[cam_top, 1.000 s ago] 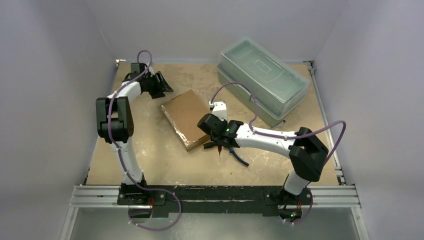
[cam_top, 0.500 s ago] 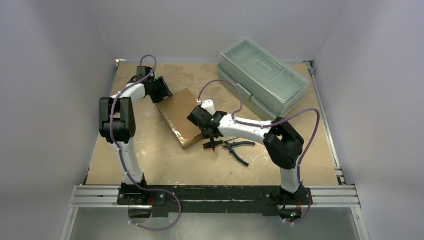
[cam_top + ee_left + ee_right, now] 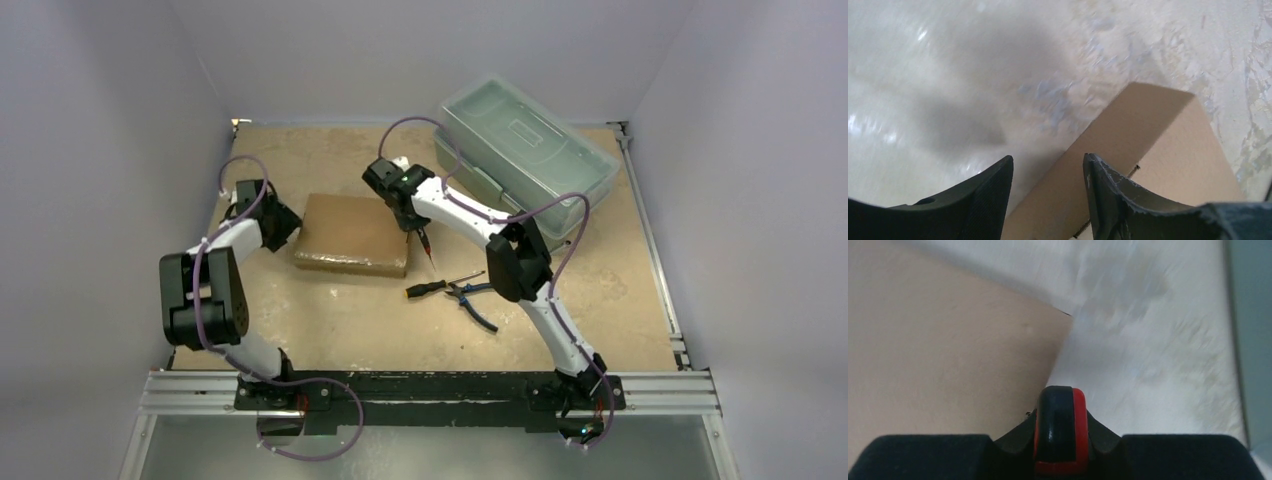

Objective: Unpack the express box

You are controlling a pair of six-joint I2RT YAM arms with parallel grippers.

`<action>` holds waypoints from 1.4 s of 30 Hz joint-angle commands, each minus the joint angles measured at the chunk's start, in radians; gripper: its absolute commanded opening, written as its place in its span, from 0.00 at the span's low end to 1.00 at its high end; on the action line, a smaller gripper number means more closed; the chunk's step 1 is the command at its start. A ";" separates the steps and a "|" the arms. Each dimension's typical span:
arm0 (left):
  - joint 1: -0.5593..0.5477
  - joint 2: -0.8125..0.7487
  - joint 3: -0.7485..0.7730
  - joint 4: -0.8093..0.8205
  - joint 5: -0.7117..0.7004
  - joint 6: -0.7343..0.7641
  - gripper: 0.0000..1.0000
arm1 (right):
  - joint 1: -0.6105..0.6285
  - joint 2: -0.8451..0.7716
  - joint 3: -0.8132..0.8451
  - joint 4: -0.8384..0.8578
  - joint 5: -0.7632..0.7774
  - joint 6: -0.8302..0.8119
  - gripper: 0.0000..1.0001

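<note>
Express box (image 3: 352,235) lies shut, nothing unpacked; right gripper (image 3: 414,220) pinches a red-and-black tool (image 3: 1060,425) near its corner, left gripper (image 3: 281,222) spread at its edge.

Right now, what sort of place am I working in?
Probably a lab test cell: plain white walls box in a scuffed tan board tabletop, two black-and-white robot arms are bolted to an aluminium rail, and a translucent grey-green plastic toolbox sits at the back.

This is a robotics lab test cell. Plain white walls (image 3: 90,180) box in a scuffed tabletop (image 3: 340,320). Two robot arms (image 3: 520,265) stand bolted to an aluminium rail (image 3: 190,393).
</note>
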 commanded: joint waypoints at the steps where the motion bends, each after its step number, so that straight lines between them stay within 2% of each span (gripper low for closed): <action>1: -0.058 -0.106 -0.230 -0.066 0.220 -0.164 0.55 | 0.007 0.114 0.306 0.310 -0.014 -0.063 0.00; 5: -0.057 -0.223 -0.328 -0.083 0.244 -0.204 0.60 | -0.007 0.095 0.311 0.444 0.025 -0.147 0.00; 9: -0.055 -0.363 -0.278 -0.271 0.042 -0.139 0.65 | -0.010 0.019 0.301 0.403 0.163 -0.216 0.00; 12: -0.055 -0.501 -0.238 -0.347 -0.142 -0.105 0.65 | -0.011 -0.071 0.214 0.357 0.258 -0.225 0.00; 15: -0.055 -0.592 -0.184 -0.346 -0.281 -0.063 0.64 | -0.010 -0.177 0.075 0.322 0.251 -0.139 0.00; 17: -0.057 -0.611 -0.140 -0.315 -0.311 -0.033 0.64 | -0.011 -0.242 -0.027 0.326 0.205 -0.067 0.00; 19: -0.057 -0.596 -0.100 -0.259 -0.257 0.006 0.64 | -0.011 -0.307 -0.118 0.346 0.206 -0.005 0.00; 22: -0.056 -0.524 -0.050 -0.112 0.002 0.082 0.63 | -0.010 -0.410 -0.267 0.358 0.228 0.125 0.00; 25: -0.056 -0.399 0.009 0.027 0.311 0.144 0.61 | -0.009 -0.512 -0.480 0.554 0.235 0.191 0.00; 26: -0.057 -0.357 0.028 0.055 0.366 0.142 0.61 | -0.008 -0.535 -0.531 0.624 0.231 0.208 0.00; 28: -0.058 -0.283 0.058 0.134 0.443 0.133 0.61 | -0.006 -0.558 -0.585 0.650 0.252 0.261 0.00; 31: -0.061 -0.161 0.134 0.144 0.455 0.170 0.60 | -0.005 -0.570 -0.635 0.580 0.337 0.471 0.00; 36: -0.066 0.003 0.218 0.106 0.381 0.233 0.60 | -0.003 -0.602 -0.813 0.682 0.407 0.776 0.00; 39: -0.066 0.079 0.248 0.102 0.377 0.240 0.60 | 0.000 -0.575 -0.826 0.661 0.476 0.875 0.00; 42: -0.065 0.153 0.279 0.075 0.392 0.230 0.60 | 0.009 -0.538 -0.805 0.657 0.499 0.894 0.00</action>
